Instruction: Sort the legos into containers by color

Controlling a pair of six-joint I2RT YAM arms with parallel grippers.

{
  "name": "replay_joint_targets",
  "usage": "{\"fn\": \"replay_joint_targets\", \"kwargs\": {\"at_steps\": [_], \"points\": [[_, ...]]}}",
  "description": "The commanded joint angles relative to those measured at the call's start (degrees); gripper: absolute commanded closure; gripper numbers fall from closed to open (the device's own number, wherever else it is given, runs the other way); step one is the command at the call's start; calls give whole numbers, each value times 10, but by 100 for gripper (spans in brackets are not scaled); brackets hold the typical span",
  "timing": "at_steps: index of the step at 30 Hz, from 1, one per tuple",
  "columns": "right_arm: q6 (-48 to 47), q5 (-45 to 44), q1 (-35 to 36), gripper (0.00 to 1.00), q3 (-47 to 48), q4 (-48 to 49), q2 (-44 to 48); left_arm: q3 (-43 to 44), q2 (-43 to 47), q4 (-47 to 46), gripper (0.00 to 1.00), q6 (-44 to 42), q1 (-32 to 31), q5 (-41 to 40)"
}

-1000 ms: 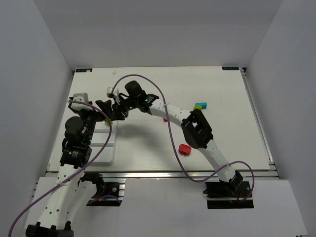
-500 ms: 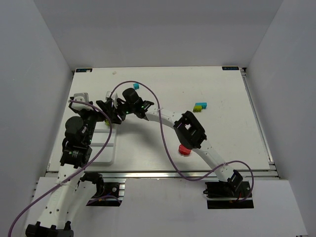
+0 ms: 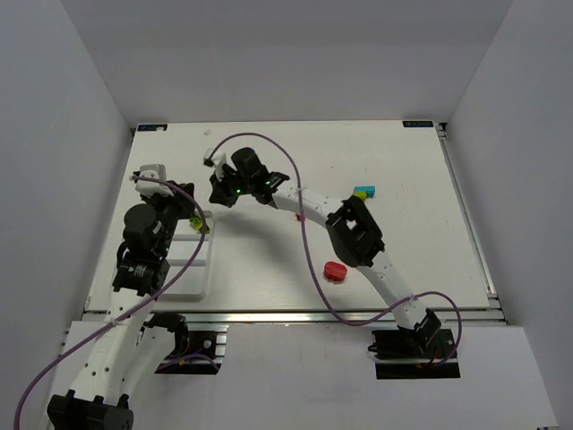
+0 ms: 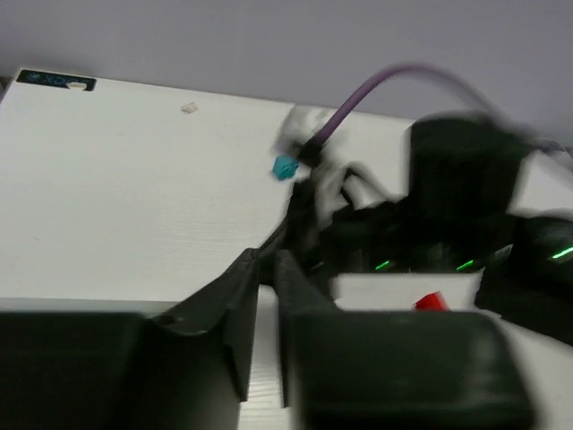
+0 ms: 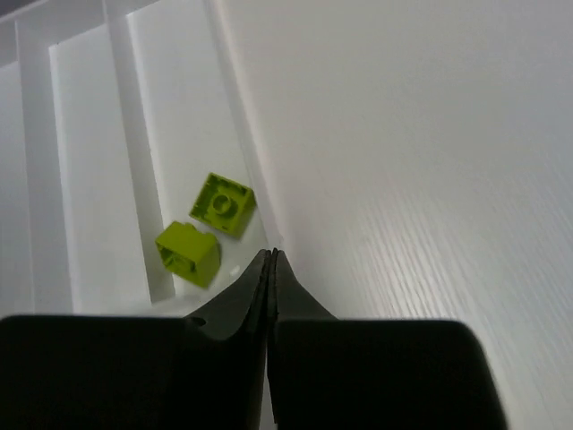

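The right gripper [image 5: 270,257] has its fingers pressed together on nothing, the tips at the tray's [image 5: 136,170] outer wall. Two yellow-green bricks [image 5: 223,204] lie just left of them, inside the nearest compartment. The left gripper [image 4: 266,264] is almost closed and empty, with a cyan brick [image 4: 285,167] on the table beyond it.
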State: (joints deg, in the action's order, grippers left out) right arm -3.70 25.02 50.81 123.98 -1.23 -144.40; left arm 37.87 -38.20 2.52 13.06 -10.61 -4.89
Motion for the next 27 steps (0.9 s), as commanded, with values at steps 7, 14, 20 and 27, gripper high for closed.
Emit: {"fn": "replay_joint_targets", "kwargs": {"at_steps": [7, 14, 20, 27], "points": [[134, 95, -238, 67, -191, -139, 287, 80, -225, 17, 100, 63, 6, 123], [56, 96, -294, 11, -427, -170, 533, 349, -583, 127, 23, 137, -10, 104], [79, 77, -359, 13, -563, -133, 685, 626, -844, 266, 20, 158, -35, -56], [96, 136, -424, 62, -611, -117, 736, 818, -986, 281, 9, 150, -53, -108]]}}
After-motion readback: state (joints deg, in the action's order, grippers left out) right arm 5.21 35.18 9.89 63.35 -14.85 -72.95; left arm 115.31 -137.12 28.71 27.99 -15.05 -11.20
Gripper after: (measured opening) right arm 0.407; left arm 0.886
